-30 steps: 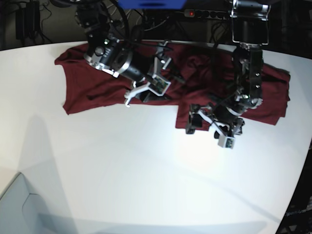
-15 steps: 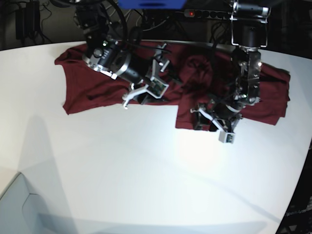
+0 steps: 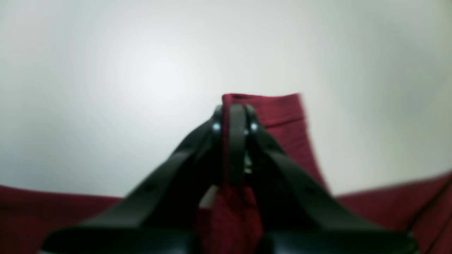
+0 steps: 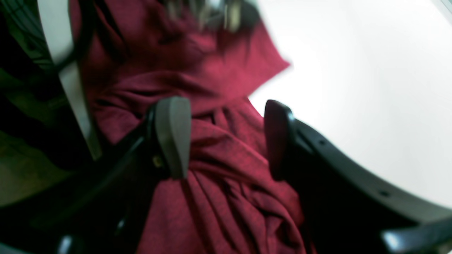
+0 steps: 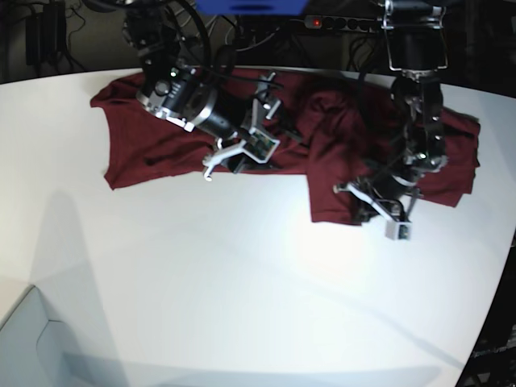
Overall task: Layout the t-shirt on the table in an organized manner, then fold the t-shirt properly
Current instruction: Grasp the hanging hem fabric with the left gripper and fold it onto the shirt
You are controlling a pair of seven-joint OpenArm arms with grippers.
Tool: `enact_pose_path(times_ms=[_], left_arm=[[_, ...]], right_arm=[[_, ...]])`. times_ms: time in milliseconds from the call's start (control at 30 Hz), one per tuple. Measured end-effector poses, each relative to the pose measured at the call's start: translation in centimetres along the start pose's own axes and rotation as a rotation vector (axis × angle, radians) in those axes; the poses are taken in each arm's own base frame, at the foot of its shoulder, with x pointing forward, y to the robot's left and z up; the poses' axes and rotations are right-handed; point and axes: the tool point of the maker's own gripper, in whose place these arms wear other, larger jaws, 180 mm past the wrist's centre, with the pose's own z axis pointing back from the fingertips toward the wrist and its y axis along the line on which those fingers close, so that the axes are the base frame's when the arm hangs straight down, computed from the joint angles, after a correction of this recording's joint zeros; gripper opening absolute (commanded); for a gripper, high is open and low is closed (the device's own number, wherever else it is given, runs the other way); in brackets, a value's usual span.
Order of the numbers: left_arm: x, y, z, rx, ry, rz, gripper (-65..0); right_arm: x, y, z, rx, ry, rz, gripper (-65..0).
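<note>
- Left wrist view: the left gripper (image 3: 235, 120) is clenching a fold of the t-shirt (image 3: 279, 113), its two black fingers (image 3: 237, 141) pressing together with maroon cloth pinched between them and bunching up behind the tips
- Beyond the tips, a squared-off end of the cloth is sticking out and lying over the white table (image 3: 106, 70); more maroon fabric is running along both lower corners, cut off by the frame edge
- The whole view is blurring, so the weave, any seam and which part of the garment is pinched are hard to make out
- Right wrist view: the right gripper (image 4: 222, 135) is hanging released, its pads standing well apart with rumpled t-shirt (image 4: 226, 158) folds lying under and between them; whether the pads are touching the cloth cannot be told
- Ahead of the tips a pointed corner of fabric is ending on the bright table (image 4: 370, 88); the top of the frame is smearing, and something pale and metallic there is unreadable
- Base view: the t-shirt (image 5: 161, 149) is lying spread along the far side of the table (image 5: 242, 282), its middle hiding under the right gripper (image 5: 230, 153)
- The left gripper (image 5: 372, 200) is sitting at the garment's near edge, its tips hiding behind the arm's own body; the shirt's far edge is merging with the dark background
</note>
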Motion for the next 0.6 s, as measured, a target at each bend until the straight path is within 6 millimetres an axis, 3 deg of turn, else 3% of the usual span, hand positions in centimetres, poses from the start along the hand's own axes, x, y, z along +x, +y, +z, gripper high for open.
enact_pose_path(times_ms=[100, 167, 300, 400, 600], left_arm=[[4.9, 2.0, 2.3, 0.062, -0.129, -0.003, -64.9], [6.0, 3.6, 4.2, 0.106, -0.136, 0.001, -64.9], [6.5, 8.7, 8.4, 0.261, -0.149, 0.047, -64.9], [5.8, 11.0, 10.9, 0.333, -0.148, 0.077, -64.9], [0.8, 14.1, 14.0, 0.434, -0.064, 0.137, -64.9]], right_arm=[[-0.1, 0.0, 0.0, 0.0, 0.003, -0.001, -31.7], [-0.1, 0.0, 0.0, 0.0, 0.002, -0.001, -31.7], [-0.1, -0.1, 0.0, -0.002, 0.004, -0.001, -31.7], [-0.1, -0.1, 0.0, -0.002, 0.004, -0.003, -31.7], [-0.1, 0.0, 0.0, -0.001, 0.004, -0.002, -31.6]])
